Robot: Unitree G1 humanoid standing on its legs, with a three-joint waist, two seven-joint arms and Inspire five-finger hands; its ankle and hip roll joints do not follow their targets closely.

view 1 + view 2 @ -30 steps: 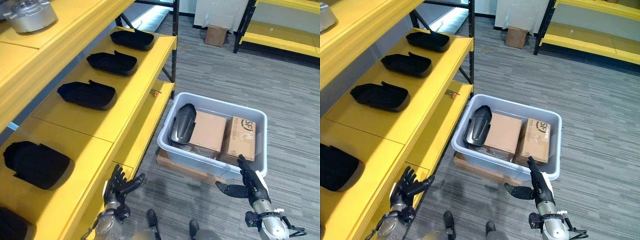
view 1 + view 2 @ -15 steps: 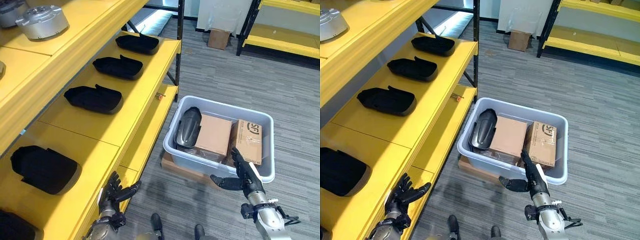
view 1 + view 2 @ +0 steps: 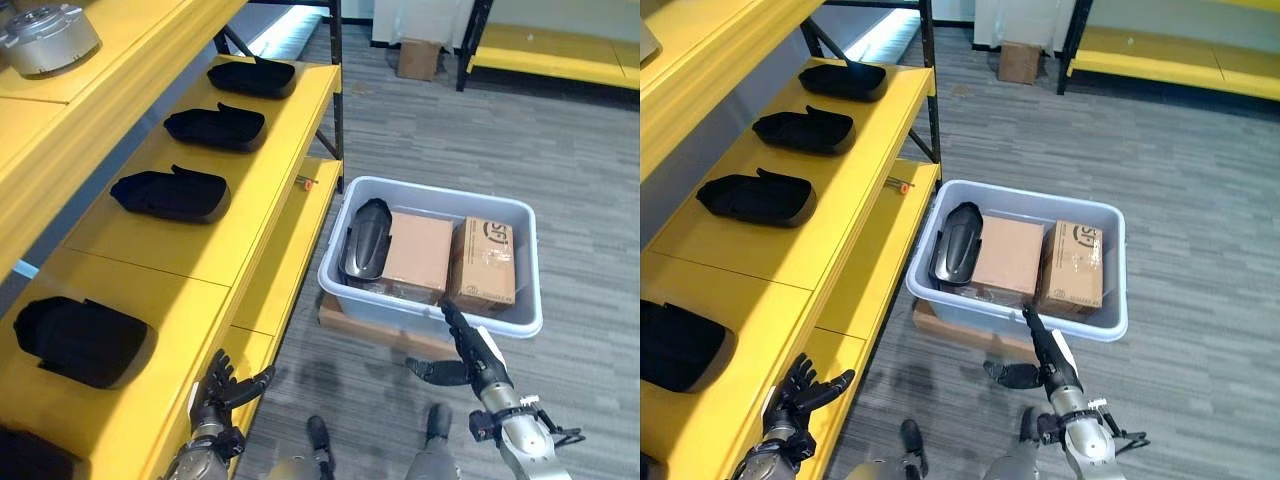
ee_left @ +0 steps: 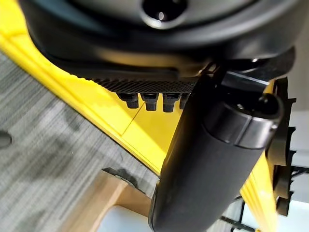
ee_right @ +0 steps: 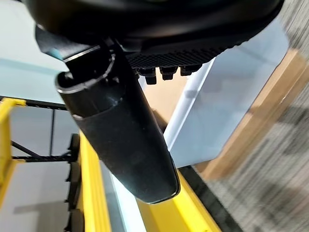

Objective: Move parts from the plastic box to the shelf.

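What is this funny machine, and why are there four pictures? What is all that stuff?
It is a walking robot with two arms. Two pictures come from cameras in its head, looking down. The other two come from cameras on its wrists, so its own dark fingers look huge there.

Its left hand hangs open by the yellow shelf. Its right hand is open too, just in front of a grey plastic box on the floor. Neither hand holds anything.

In the box lie a black curved part and two cardboard boxes. More black parts sit in a row on the shelf. A silver round metal piece sits on the shelf above. The robot's job is moving parts from the box to the shelf.
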